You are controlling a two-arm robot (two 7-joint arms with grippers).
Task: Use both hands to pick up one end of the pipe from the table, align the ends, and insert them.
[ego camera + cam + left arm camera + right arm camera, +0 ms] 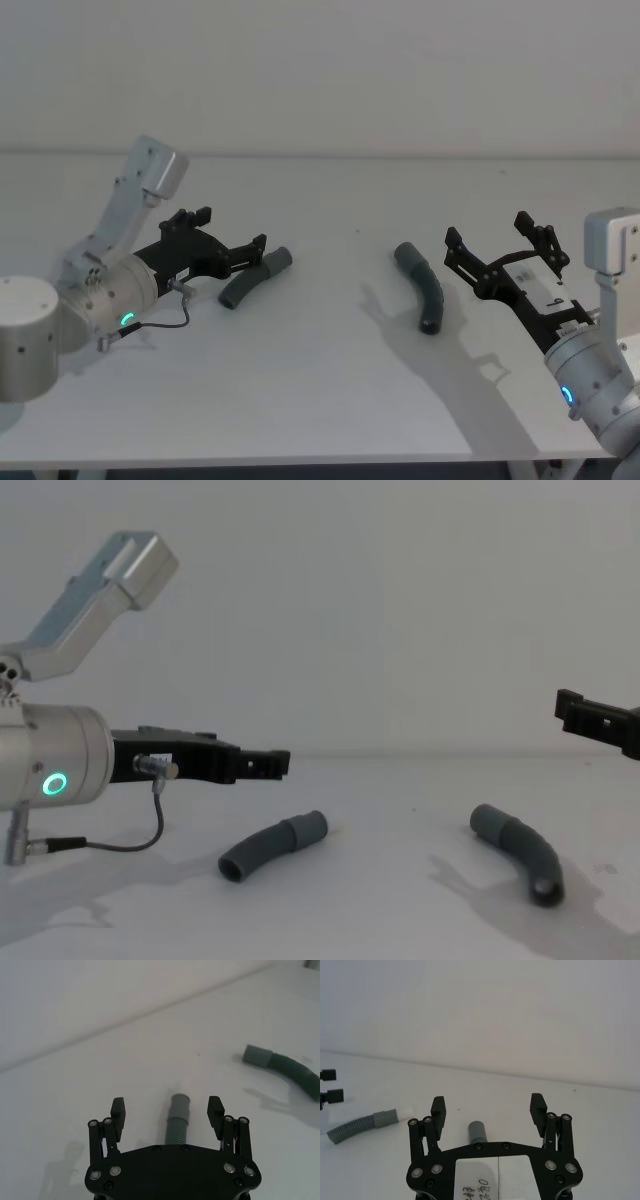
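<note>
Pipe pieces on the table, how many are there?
2: one dark-grey ribbed curved pipe piece lies near the black left gripper, the other near the black right gripper.

Greys and black over a white-grey table (330,420)
The left pipe piece (252,280) and right pipe piece (428,285) were dark grey, finely ribbed, with smooth grey collars; one collar (385,1117) ended in a whitish tip (406,1110); the left gripper (167,1110) and right gripper (488,1105) were black; the right's label (495,1175) was white with dark handwriting; the left wrist (60,755) was silver, its ring (54,784) glowing green.
</note>
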